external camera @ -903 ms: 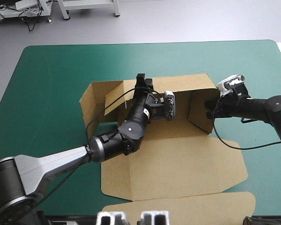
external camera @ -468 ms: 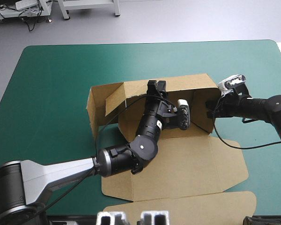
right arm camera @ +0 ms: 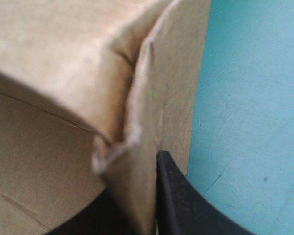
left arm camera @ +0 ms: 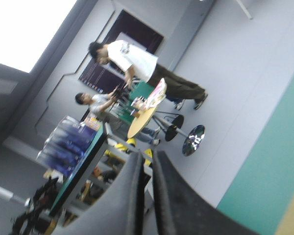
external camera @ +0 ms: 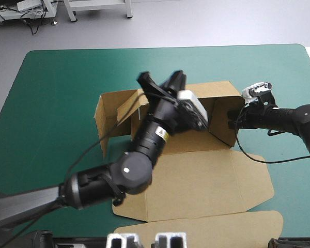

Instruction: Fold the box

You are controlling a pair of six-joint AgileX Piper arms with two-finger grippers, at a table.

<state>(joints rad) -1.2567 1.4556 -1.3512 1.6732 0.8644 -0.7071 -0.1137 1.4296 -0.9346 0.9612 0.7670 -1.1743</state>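
- The box (external camera: 219,95) lies mid-desk (external camera: 57,93). Its lid (external camera: 196,181) lies flat toward the near edge, and the last flap (external camera: 206,227) partly runs out of view.
- Beyond the lid the walls stand raised as an open tray. The left arm (external camera: 129,173) crosses above it and hides much of the floor and the middle of the back wall.
- The right tool (external camera: 231,119) grips the tray's right wall, with the board pinched between its fingers. One finger (right arm camera: 179,196) shows plainly; the other is mostly behind the board.
- The left tool (left arm camera: 148,159) is lifted above the back wall and is blurred from above. Its wrist view shows the fingers met in a point, holding nothing.
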